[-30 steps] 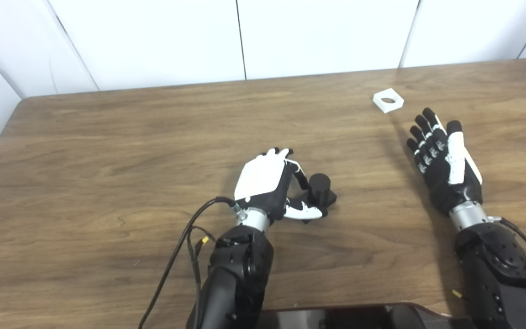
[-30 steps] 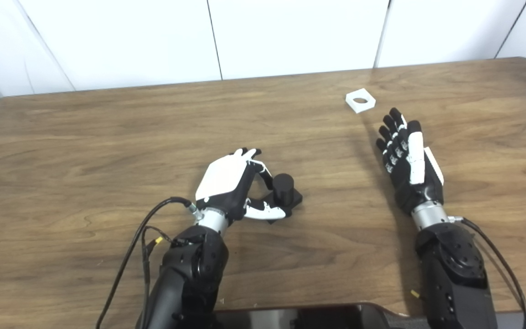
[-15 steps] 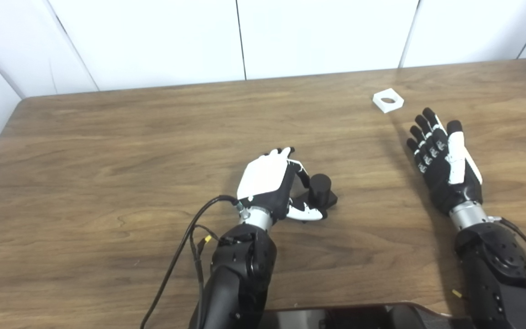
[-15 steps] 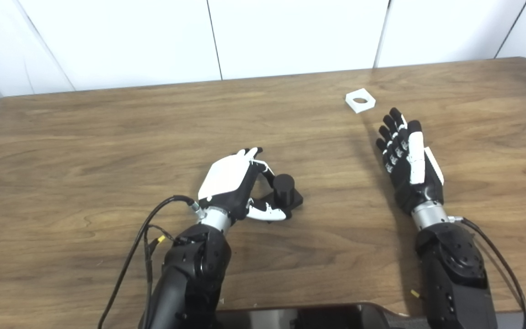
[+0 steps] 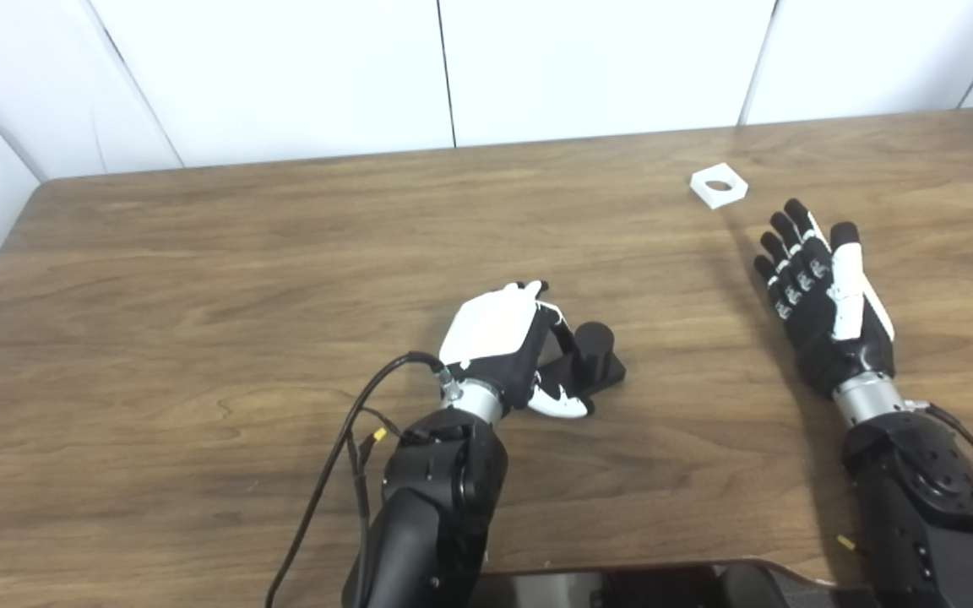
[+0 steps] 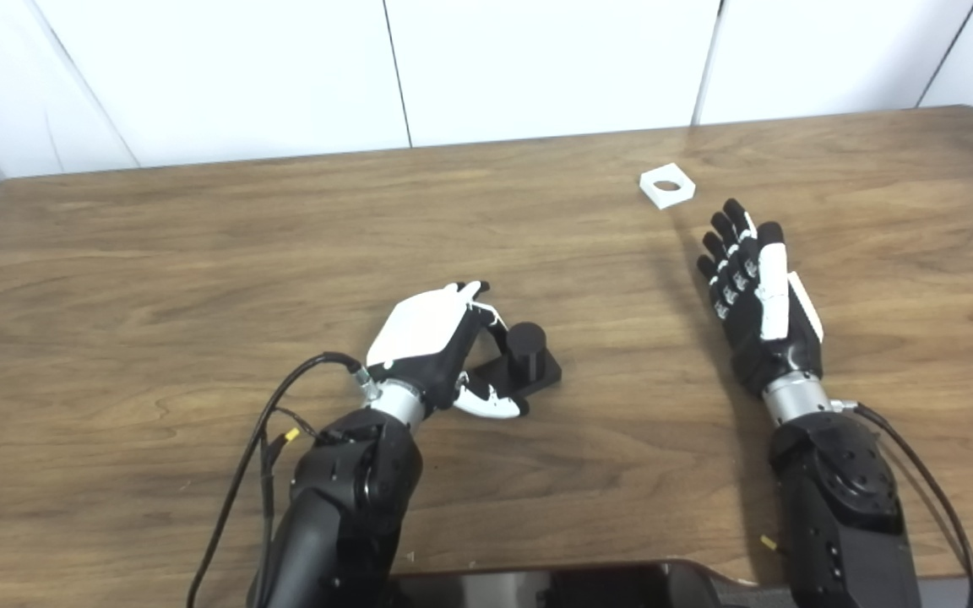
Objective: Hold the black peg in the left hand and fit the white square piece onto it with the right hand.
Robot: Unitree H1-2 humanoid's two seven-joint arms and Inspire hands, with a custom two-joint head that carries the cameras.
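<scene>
- The left hand (image 5: 495,342) was seen curled about the black peg (image 5: 592,350), its fingers bent toward the far side of the upright post and its thumb (image 5: 558,404) laid along the near edge of the peg's flat base; whether a firm grip had been made could not be told, since a gap was visible between the fingers and the post.
- The black peg was found standing upright on its square base near the middle of the table (image 5: 199,279), resting on the wood rather than lifted.
- The white square piece (image 5: 718,185), with its round hole facing up, was seen lying flat near the table's far edge, well apart from the peg and toward the right.
- The right hand (image 5: 820,304) was held open, palm turned inward and fingers stretched out and spread, with nothing held in it; its fingertips were pointed toward the white square piece and were near it but not touching.
- A black cable (image 5: 343,439) was seen looping from the left wrist down along the left forearm.
- A white panelled wall (image 5: 588,67) was seen behind the table's far edge.
</scene>
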